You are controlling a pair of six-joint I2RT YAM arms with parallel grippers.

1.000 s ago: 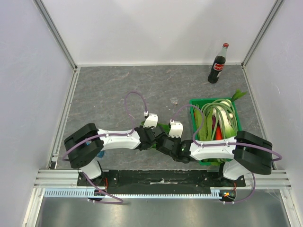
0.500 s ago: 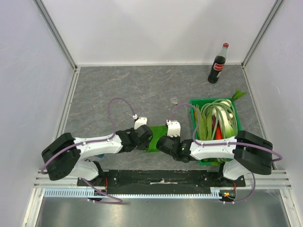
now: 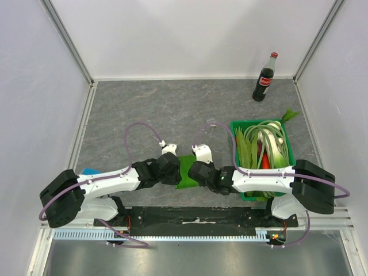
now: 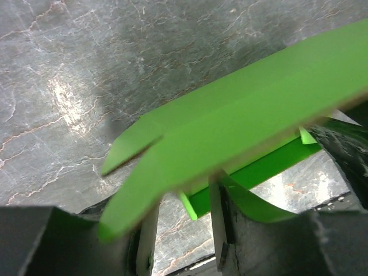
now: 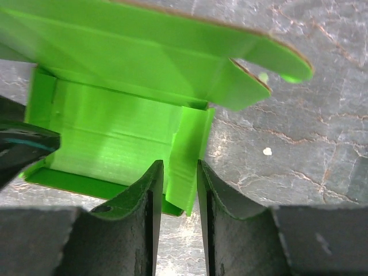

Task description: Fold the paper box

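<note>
Reaching across the grey desk [image 3: 144,109], my two arms meet just ahead of their bases, one at each end of the lime-green paper box [image 3: 185,179], which stands half-folded between them, placed so that each can work a side. The left claw [image 4: 184,230] stands part open beneath a raised panel [image 4: 241,123], gripping nothing I can see. The right claw [image 5: 180,184] straddles a small side flap [image 5: 188,155], jaws narrowly apart; whether it pinches I cannot tell.

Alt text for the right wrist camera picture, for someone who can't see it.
A half-folded lime-green paper box fills most of the view over a grey marbled table, one small side flap between the dark fingers of the right gripper.
</note>
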